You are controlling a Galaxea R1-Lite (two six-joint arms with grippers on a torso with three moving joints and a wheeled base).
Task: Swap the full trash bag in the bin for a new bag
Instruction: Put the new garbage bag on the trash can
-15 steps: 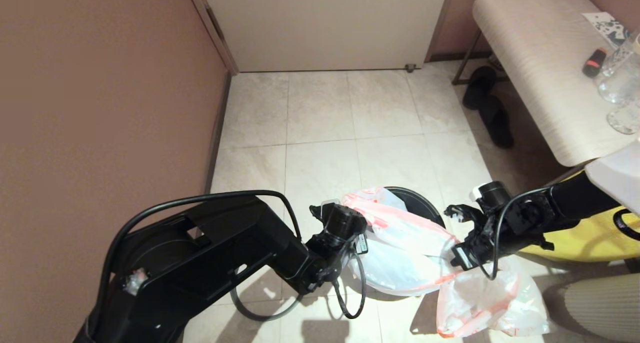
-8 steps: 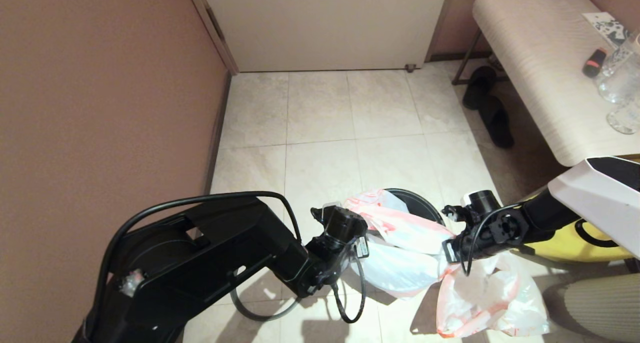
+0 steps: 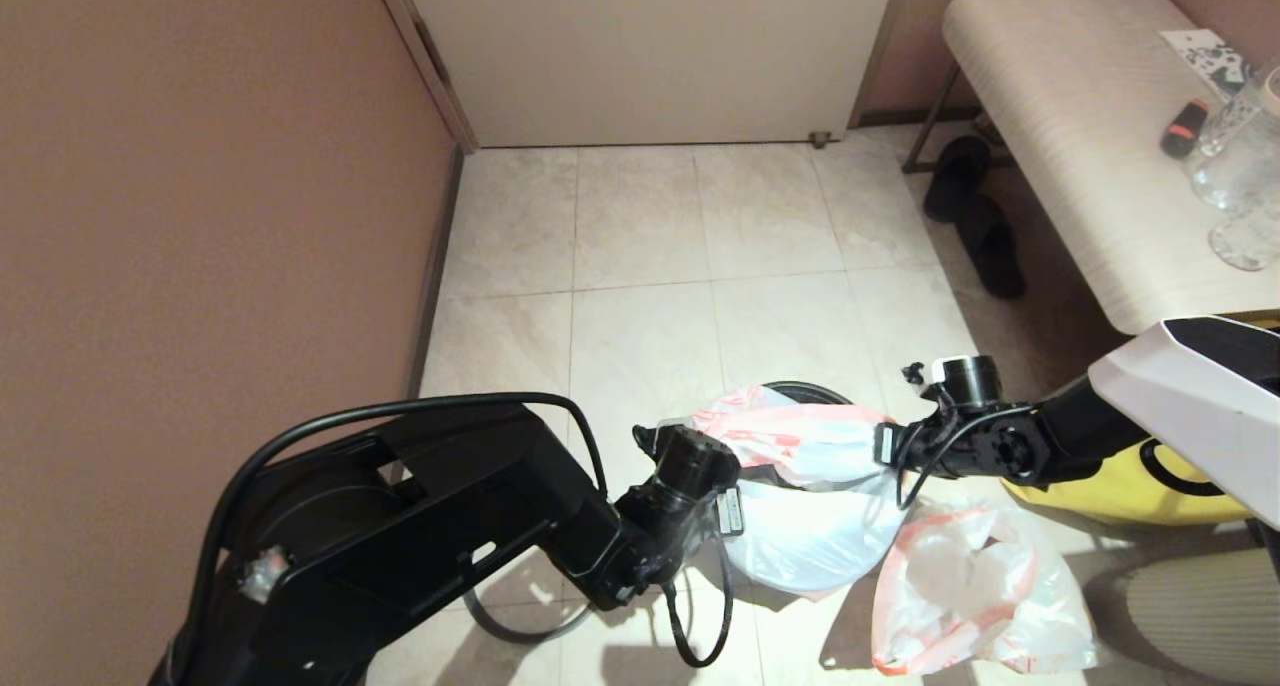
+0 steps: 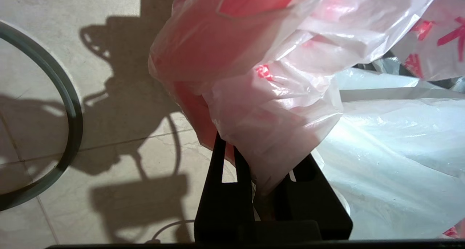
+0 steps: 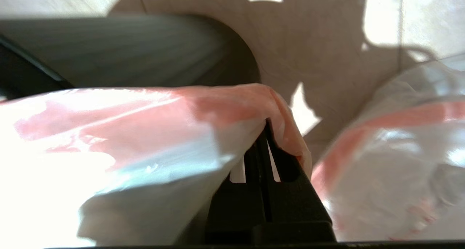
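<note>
The new bag (image 3: 812, 511), thin white plastic with a pink hem and red print, hangs stretched between my two grippers over the bin (image 3: 806, 390), whose black rim shows behind it. My left gripper (image 3: 728, 446) (image 4: 265, 162) is shut on a bunch of the new bag's (image 4: 272, 96) pink hem at the bin's left side. My right gripper (image 3: 882, 444) (image 5: 267, 133) is shut on the hem of the new bag (image 5: 109, 133) at the right side, next to the bin's dark wall (image 5: 127, 49). The full trash bag (image 3: 975, 586) (image 5: 399, 162) lies on the floor to the right.
A grey hoop rim (image 4: 69, 103) lies on the tiles beside my left gripper. A yellow tote (image 3: 1130, 476) stands at the right under a pale bench (image 3: 1080, 146) holding glasses. Black slippers (image 3: 975, 221) lie by the bench. A brown wall (image 3: 200, 216) runs along the left.
My right gripper has come down, swung left and rolled, drawing the new bag's hem taut across the bin mouth. The left gripper has hardly moved.
</note>
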